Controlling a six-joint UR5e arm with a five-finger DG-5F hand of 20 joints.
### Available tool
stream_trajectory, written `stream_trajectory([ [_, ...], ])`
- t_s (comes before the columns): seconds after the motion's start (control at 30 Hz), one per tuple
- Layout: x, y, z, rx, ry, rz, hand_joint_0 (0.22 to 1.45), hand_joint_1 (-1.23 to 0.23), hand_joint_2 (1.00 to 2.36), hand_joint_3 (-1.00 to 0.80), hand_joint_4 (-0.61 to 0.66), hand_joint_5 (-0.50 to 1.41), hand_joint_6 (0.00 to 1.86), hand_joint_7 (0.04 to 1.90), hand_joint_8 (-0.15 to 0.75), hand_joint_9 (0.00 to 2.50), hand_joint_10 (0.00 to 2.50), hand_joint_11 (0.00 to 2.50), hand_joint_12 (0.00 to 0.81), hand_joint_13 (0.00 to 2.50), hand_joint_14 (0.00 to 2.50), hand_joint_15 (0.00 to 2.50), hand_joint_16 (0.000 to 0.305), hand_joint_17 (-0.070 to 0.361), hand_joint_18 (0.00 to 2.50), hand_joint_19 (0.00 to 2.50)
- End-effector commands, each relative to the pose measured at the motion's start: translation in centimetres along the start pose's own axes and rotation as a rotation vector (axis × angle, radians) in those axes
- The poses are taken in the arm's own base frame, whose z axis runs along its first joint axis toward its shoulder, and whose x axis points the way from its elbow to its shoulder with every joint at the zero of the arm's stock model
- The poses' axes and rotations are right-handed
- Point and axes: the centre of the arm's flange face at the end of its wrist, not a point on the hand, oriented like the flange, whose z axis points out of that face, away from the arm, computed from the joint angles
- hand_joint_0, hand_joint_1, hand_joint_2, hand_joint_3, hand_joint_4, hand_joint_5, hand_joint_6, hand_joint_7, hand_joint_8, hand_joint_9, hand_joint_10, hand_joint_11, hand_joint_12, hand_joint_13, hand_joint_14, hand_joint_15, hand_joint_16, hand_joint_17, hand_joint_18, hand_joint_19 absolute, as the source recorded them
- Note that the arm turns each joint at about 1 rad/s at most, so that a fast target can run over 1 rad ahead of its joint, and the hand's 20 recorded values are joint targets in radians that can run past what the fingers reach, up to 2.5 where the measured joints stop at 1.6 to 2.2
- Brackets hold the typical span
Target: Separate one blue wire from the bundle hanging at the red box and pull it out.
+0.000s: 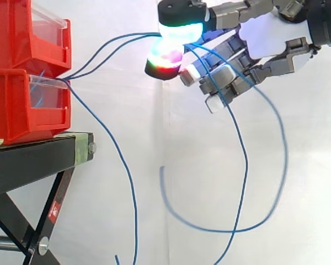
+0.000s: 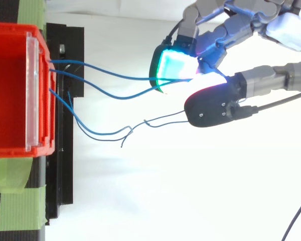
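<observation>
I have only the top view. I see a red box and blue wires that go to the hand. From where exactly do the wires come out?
Observer: Two red boxes stand stacked. The blue wires come out of the front of the lower red box, not the upper red box.
Operator: Is the hand level with that lower box?
Observer: No. The hand is higher, about level with the upper box. Two wires rise to its fingers, which pinch them.
Operator: And the other wire?
Observer: The third wire hangs free from the lower box, down past the black stand.
</observation>
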Motion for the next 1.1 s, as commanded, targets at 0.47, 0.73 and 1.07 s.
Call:
stream_trajectory([
  [0.47,-0.01,0.0,-0.01,0.0,-0.001,0.054,0.67,-0.78,1.01,-0.37,0.1,-0.22,0.95,0.89,0.335,0.88,0.0,1.42,0.396,0.98,0.99,1.35,0.048,0.107,0.87,0.76],
  [0.73,-0.01,-0.08,0.03,0.003,-0.005,0.053,0.67,-0.78,1.01,-0.37,0.1,-0.22,0.95,0.89,0.334,0.91,0.01,1.42,0.393,0.98,1.2,1.29,0.047,0.106,0.88,0.77],
  [1.07,-0.05,-0.01,-0.01,0.001,-0.006,0.055,0.68,-0.78,1.01,-0.38,0.1,-0.22,0.95,0.89,0.334,0.92,0.0,1.42,0.39,0.98,1.29,1.28,0.047,0.107,0.88,0.78],
])
